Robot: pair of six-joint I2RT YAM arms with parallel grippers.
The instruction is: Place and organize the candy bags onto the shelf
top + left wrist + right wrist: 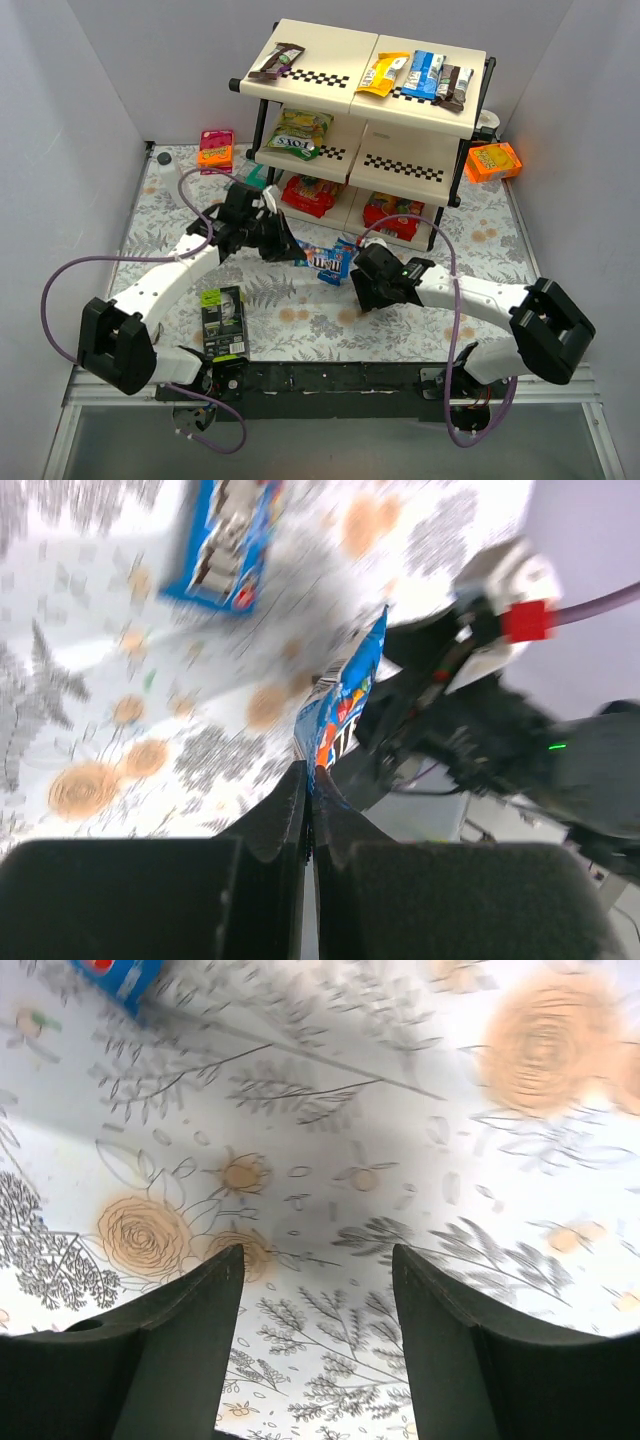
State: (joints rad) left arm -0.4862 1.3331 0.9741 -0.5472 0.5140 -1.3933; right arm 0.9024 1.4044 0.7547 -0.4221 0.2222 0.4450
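On the far left of the floral desk (pixel 160 230) an orange box (pixel 215 147) lies near the back wall. Nearer the arm bases lies a black-and-green carton (pixel 222 320), flat.

The left arm reaches in over the desk's middle. The left claw (pixel 297 254) is fully closed, its two fingers (pixel 285 815) pressed together on the edge of a blue M&M's bag (pixel 345 695). In the wrist view that bag stands on edge, rising from the fingertips. Whether its lower edge touches the desk cannot be told. A second blue packet (pixel 222 540) lies flat on the desk just beyond it, in front of the shelf.

The shelf (pixel 300 90) stands at the back centre. Its top tier carries a dark brown bar (pixel 275 62) on the left half. The right half holds a yellow bag (pixel 385 72), blue bags (pixel 422 75) and more brown bars (pixel 455 85) side by side. A green-yellow Fox's bag (pixel 298 133) rests on the left of the middle tier. Red bags (pixel 310 193) sit on the bottom tier.

Right of the blue packets, the right claw (pixel 362 283) hangs over bare desk. Its fingers (pixel 180 1350) stand wide apart with nothing between them. Only the floral cover shows in the gap, and a blue packet corner (pixel 120 975) lies well ahead.

Another orange box (pixel 493 160) sits beside the shelf's right posts.
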